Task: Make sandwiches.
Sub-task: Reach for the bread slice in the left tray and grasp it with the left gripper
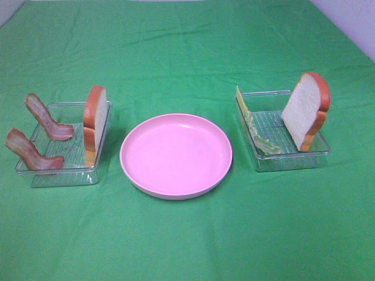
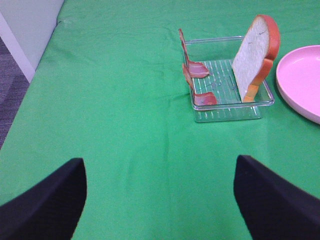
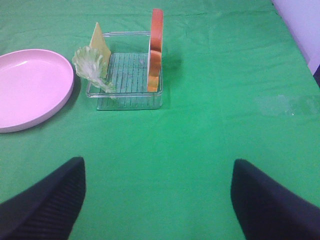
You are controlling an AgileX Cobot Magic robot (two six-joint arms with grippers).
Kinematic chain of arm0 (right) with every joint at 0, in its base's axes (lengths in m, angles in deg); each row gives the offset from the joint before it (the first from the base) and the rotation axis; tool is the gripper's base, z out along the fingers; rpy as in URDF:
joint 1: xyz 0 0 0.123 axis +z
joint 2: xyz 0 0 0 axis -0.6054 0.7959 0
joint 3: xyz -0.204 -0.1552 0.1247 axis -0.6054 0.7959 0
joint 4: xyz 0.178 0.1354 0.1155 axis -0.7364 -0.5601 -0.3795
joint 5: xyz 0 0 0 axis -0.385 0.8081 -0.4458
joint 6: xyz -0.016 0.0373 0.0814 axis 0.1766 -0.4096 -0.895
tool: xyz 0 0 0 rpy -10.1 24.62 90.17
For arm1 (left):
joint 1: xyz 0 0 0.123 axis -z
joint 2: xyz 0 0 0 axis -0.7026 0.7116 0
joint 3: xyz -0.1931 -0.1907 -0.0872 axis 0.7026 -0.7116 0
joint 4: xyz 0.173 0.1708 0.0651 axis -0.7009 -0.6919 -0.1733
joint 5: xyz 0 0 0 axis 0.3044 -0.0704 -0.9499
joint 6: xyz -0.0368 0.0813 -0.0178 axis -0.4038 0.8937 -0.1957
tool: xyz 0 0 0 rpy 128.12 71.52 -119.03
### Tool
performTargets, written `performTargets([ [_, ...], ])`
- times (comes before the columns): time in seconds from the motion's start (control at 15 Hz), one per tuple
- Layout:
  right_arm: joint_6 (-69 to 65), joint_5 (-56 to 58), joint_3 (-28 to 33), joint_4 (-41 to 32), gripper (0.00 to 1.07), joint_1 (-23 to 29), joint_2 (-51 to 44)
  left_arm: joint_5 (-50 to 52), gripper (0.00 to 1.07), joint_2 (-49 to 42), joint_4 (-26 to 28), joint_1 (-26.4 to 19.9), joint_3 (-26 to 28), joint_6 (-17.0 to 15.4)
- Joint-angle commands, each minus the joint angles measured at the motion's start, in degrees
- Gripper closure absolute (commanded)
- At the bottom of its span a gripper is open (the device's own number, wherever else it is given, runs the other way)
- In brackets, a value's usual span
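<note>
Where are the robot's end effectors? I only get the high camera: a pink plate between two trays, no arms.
Observer: The left end effector shows in its wrist camera, short of the bacon tray, open and empty.
Operator: And the right one?
Observer: The right end effector is also open, holding nothing, facing the other tray.
Operator: Is that green piece flat?
Observer: No. From the right wrist, the lettuce is ruffled, standing at the tray's edge beside the cheese.

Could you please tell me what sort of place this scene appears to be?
Probably an indoor robot test bench, not a real kitchen: a green tablecloth, toy bread and bacon standing in clear plastic trays, and a pink plate between them.
</note>
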Motion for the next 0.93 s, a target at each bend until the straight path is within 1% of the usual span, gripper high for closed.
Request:
performTargets([
  [0.07, 0.34, 0.0, 0.17, 0.11, 0.32, -0.29, -0.57, 0.29, 0.3, -1.03, 0.34, 0.34, -0.06, -0.46],
  [0.2, 0.34, 0.0, 0.17, 0.11, 0.32, -0.29, -0.57, 0.63, 0.3, 0.4, -0.97, 0.34, 0.29, -0.63],
  [0.27, 0.34, 0.0, 0.17, 0.11, 0.32, -0.29, -0.57, 1.32, 0.3, 2.29, -2.46, 0.34, 1.32, -1.2],
  [0.4, 0.34, 0.0, 0.17, 0.11, 0.32, -0.29, -0.57, 5.33, 0.3, 7.96, -3.95, 0.34, 3.67, -1.55],
  [0.47, 0.34, 0.0, 0.17, 0.11, 0.32, -0.29, -0.57, 7.68, 0.3, 11.69, -3.72, 0.34, 4.64, -1.55],
  [0.6, 0.34, 0.0, 0.17, 0.11, 0.32, -0.29, -0.57, 11.86, 0.3, 21.03, -1.6, 0.34, 7.16, -1.6],
  [0.67, 0.34, 0.0, 0.17, 0.11, 0.32, -0.29, -0.57, 13.52, 0.3, 29.97, 1.32, 0.34, 9.68, -1.49],
  [0.8, 0.34, 0.0, 0.17, 0.11, 0.32, -0.29, -0.57, 12.61, 0.32, 41.14, 4.64, 0.34, 14.04, -0.86],
  [0.93, 0.34, 0.0, 0.17, 0.11, 0.32, -0.29, -0.57, 10.14, 0.34, 52.31, 8.37, 0.34, 19.6, 2.12],
])
